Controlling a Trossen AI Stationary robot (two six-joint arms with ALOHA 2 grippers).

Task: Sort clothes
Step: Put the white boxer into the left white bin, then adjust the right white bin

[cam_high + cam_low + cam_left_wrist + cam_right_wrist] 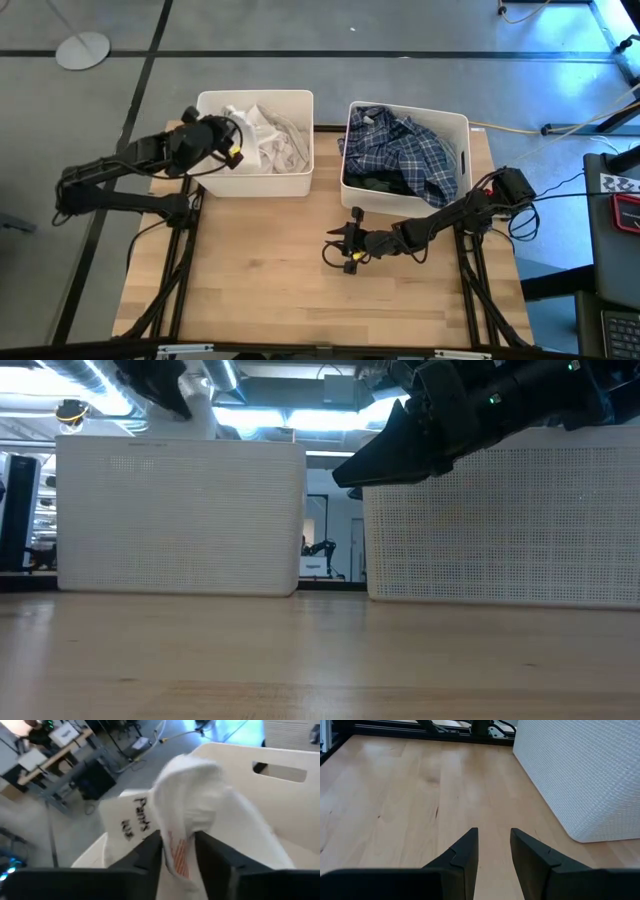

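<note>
A pale wooden worktop is carrying two white rectangular plastic bins side by side along its far edge, and the near half of the board is lying bare. The bin toward the far left corner is holding white and pale grey garments in a loose heap. The bin toward the far right corner is holding a navy-and-white plaid shirt over darker fabric, with the shirt spilling toward that bin's right wall.

The left arm is reaching in from the left edge, and the left gripper is hanging over the left-hand bin's left rim. In the left wrist view a crumpled white cloth with a small orange mark is sitting between the two dark fingers and bulging ahead of them over the bin's inside. The jaws are standing narrowly apart with the cloth in the gap; whether they are pinching it or letting it go cannot be told. The bin's open mouth is lying directly under and ahead of the jaws, so a release here looks likely to drop the cloth onto the heap.

The right gripper is waiting low over the bare boards just in front of the right-hand bin's near left corner. Its jaws are standing a narrow gap apart, holding nothing.
</note>
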